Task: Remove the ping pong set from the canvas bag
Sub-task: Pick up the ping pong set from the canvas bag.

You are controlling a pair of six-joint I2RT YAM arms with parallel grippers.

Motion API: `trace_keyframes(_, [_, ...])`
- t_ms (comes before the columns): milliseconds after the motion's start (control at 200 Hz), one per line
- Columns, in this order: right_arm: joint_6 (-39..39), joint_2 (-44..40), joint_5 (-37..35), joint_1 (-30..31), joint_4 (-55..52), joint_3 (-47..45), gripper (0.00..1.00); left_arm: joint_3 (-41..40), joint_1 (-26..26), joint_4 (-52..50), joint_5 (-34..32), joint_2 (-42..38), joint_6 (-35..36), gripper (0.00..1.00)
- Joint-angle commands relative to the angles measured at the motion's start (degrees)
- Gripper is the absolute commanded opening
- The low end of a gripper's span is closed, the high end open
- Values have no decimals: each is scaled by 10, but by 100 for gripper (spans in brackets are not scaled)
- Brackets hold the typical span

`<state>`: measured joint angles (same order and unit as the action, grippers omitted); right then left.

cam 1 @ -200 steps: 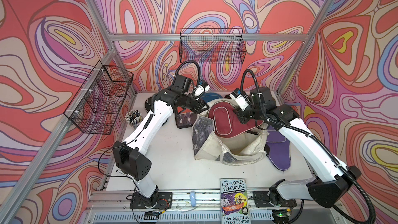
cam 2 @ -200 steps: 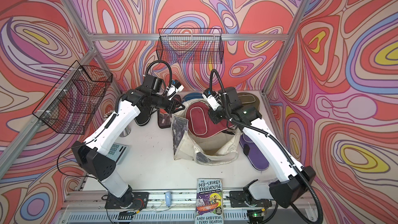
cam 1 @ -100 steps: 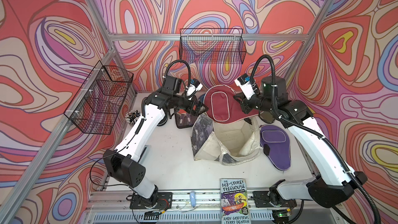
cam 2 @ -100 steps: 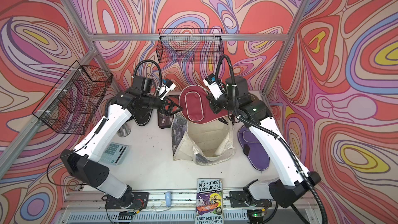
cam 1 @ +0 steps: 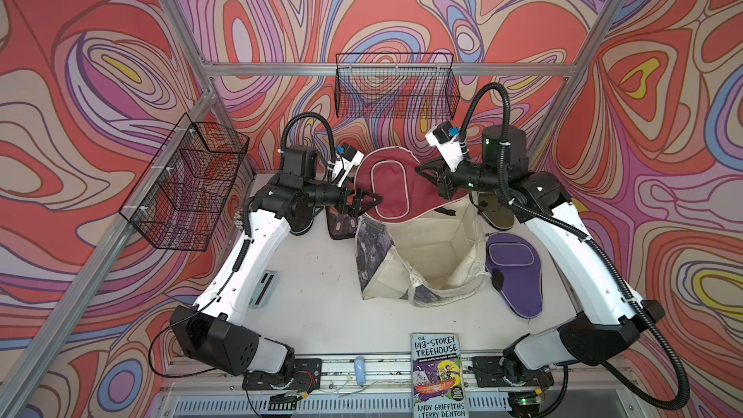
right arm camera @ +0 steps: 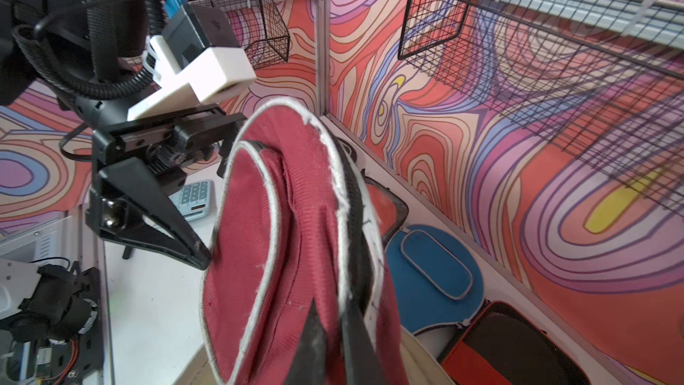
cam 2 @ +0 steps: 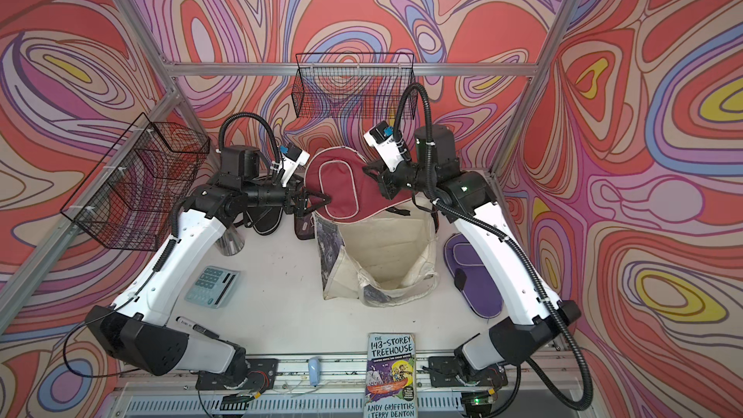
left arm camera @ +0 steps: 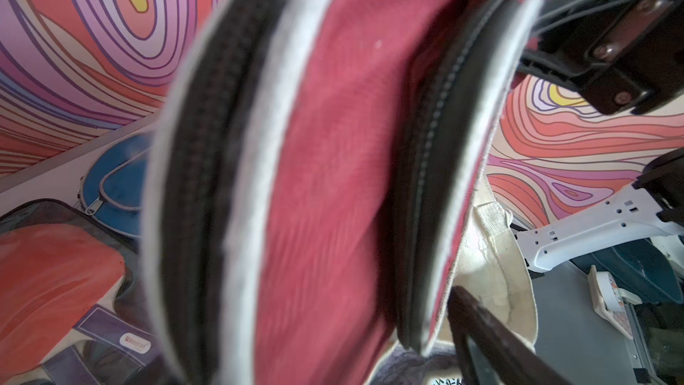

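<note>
Maroon case (cam 1: 386, 188) looks light and floppy, best pinched on its thick edge: right gripper (cam 1: 425, 175) squeezes it there, left gripper (cam 1: 372, 203) open around the left edge

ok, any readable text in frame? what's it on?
"THE 143-STOREY TREEHOUSE": book cover.
"ANDY GRIFFITHS & TERRY DENTON": same cover, lower edge.
"Weinixun", slightly blurred: label on pack.
Book subtitle and calculator keys: too small to read.
</note>
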<state>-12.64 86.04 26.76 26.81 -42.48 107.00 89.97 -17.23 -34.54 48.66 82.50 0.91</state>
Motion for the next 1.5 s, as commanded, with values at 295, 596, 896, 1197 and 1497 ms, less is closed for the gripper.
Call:
trace_keyframes(295, [-3,27,88,-29,29,65,0,17,8,53,70,-9,-6,0])
trace_keyframes(596, [-162,11,127,-82,-121,59,98,115,10,-66,137,35,86,0])
trace_keyframes(896, [-210,26,225,-158,-196,68,98,193,10,-263,178,75,237,0])
trace_keyframes(1197, [-314,139,378,-160,-370,157,98,237,10,-311,176,103,271,0])
trace_keyframes(1497, [-300,124,393,-139,-338,80,74,249,10,-276,181,116,250,0])
